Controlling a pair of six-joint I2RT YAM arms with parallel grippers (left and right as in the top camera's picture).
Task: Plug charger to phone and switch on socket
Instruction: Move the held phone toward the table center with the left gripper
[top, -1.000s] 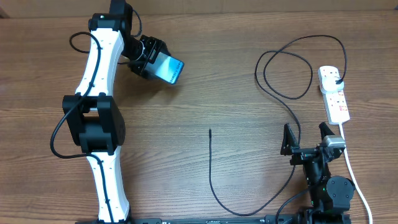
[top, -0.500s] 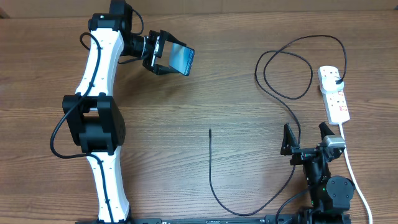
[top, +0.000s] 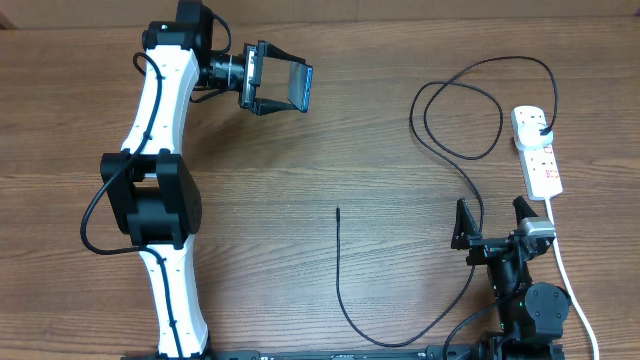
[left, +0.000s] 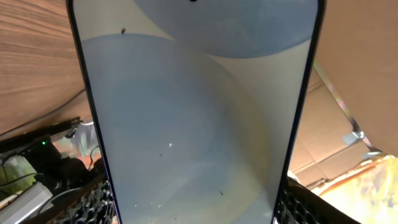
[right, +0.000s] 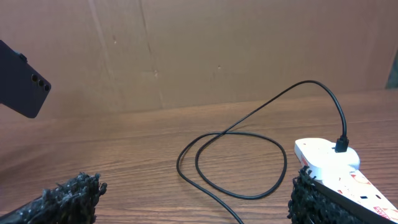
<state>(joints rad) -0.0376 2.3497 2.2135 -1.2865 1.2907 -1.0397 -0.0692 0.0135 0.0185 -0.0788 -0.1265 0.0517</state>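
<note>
Right now my left gripper (top: 283, 86) is clamped on the phone (top: 300, 88), holding it off the table (top: 350, 140) at the far left, lit screen filling that wrist's view. My right gripper (top: 492, 222) sits at the near right, jaws spread wide with nothing in them. The charger cable (top: 338, 260) lies on the table, loose tip near the middle, its other end plugged into the power strip (top: 538, 152) at far right.
</note>
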